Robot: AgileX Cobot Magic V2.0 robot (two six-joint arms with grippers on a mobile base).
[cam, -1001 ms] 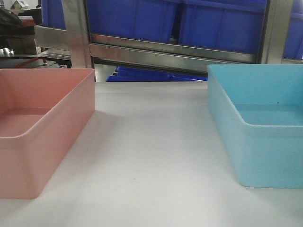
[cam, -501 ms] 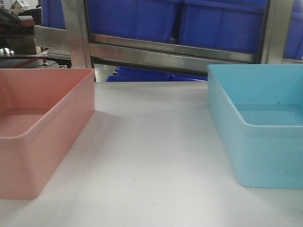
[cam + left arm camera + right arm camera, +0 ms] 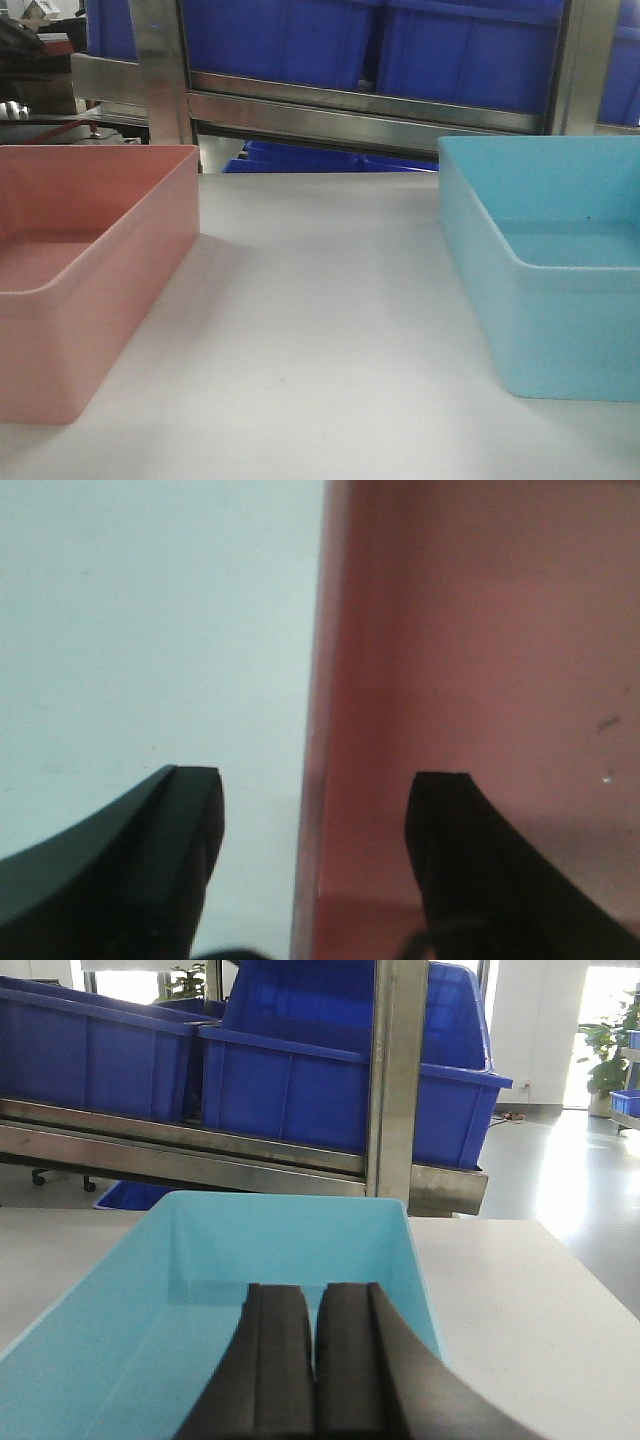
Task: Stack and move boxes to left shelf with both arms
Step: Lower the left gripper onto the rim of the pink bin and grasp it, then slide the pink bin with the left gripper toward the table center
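Salmon-pink rectangular open-top plastic tub (image 3: pixel 90 270) with smooth walls sits at the near left of the white desk (image 3: pixel 320 300), empty. In the left wrist view the left tool (image 3: pixel 318 782) is spread wide over this tub's wall (image 3: pixel 318 680): one dark finger (image 3: pixel 170 860) is on the outer side above the bare desk and the other is on the inner side above the pink floor. It grips nothing. Well apart across the open middle of the desk, a matching light aqua-blue plastic tub (image 3: pixel 560 300) stands at the near right, also empty. Beyond the far edge, a brushed-steel rack (image 3: pixel 360 115) carries dark blue ribbed storage bins (image 3: pixel 300 40). In the right wrist view the right tool (image 3: pixel 315 1295) has its two black fingers pressed together with only a thin seam between them, holding nothing, poised over the near part of the aqua tub.
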